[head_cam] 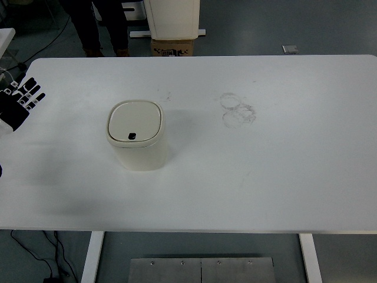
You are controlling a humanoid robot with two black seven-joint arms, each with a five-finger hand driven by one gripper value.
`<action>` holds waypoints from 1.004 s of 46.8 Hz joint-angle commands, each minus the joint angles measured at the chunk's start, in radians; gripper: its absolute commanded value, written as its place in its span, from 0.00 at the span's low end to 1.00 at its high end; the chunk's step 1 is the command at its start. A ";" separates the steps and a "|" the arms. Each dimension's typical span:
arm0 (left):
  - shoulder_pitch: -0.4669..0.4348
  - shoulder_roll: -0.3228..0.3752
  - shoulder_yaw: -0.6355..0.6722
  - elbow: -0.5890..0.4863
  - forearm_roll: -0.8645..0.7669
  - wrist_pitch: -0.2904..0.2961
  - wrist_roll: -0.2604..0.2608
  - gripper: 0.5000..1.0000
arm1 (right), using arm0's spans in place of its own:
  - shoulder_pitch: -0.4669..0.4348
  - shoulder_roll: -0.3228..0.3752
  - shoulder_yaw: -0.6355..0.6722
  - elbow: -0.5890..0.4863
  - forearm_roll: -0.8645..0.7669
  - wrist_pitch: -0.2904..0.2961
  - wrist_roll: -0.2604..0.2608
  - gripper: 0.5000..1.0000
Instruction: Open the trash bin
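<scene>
The table [283,177] is white, with faint grey ring-shaped smudges [238,110] toward its far edge and lighter grey scuffs near them. The trash bin [136,144] left of the table's middle is cream all over, its lid the same cream with a small black button [132,136] at the lid's near edge. The left hand [20,101] at the table's left edge is black with white patches on the fingers. The person's trousers [97,23] beyond the far edge are dark, and the box [172,47] there is brown.

trash bin [135,143]: 1 | robot hand [19,102]: 1 | table [283,171]: 1 | cardboard box [172,47]: 1
</scene>
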 commanded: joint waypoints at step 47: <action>-0.037 0.001 -0.001 0.002 -0.008 0.049 0.000 1.00 | 0.002 0.000 0.000 0.000 0.000 0.000 0.001 0.98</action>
